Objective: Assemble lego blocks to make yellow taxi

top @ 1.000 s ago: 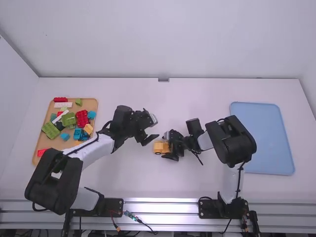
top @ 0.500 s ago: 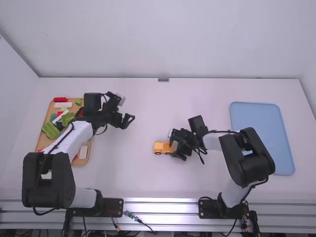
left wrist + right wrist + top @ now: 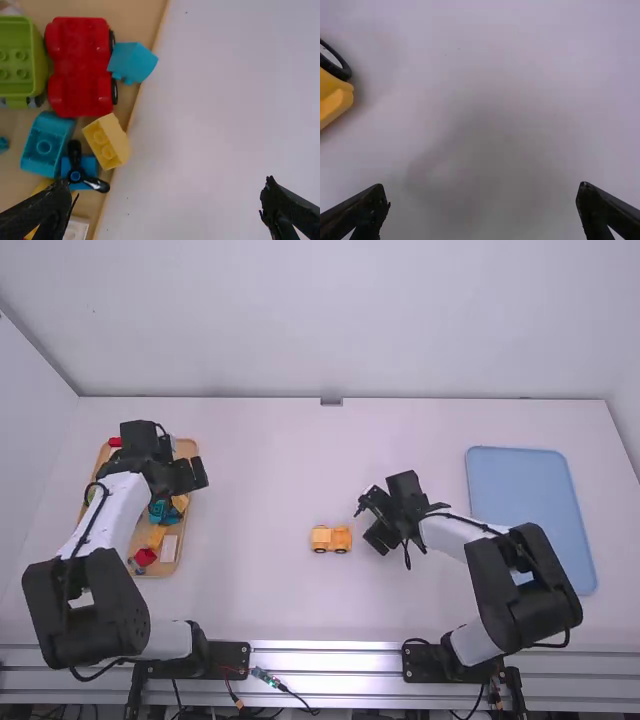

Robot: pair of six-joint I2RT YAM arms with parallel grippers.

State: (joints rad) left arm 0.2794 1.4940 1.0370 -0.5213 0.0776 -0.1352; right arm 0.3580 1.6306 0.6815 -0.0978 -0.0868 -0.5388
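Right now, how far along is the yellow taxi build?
A yellow wheeled body stands on the table, so the base looks done. Nothing is in hand: the left gripper is open at the tray's edge, the right gripper open beside the body. Probably more pieces remain to add, perhaps the yellow block in the tray.

The boxy yellow taxi (image 3: 331, 539), partly built, stands upright on dark wheels on the white table (image 3: 250, 590), while a paler yellow block (image 3: 107, 142) leans, studs showing, at the tan tray's edge (image 3: 160, 30).
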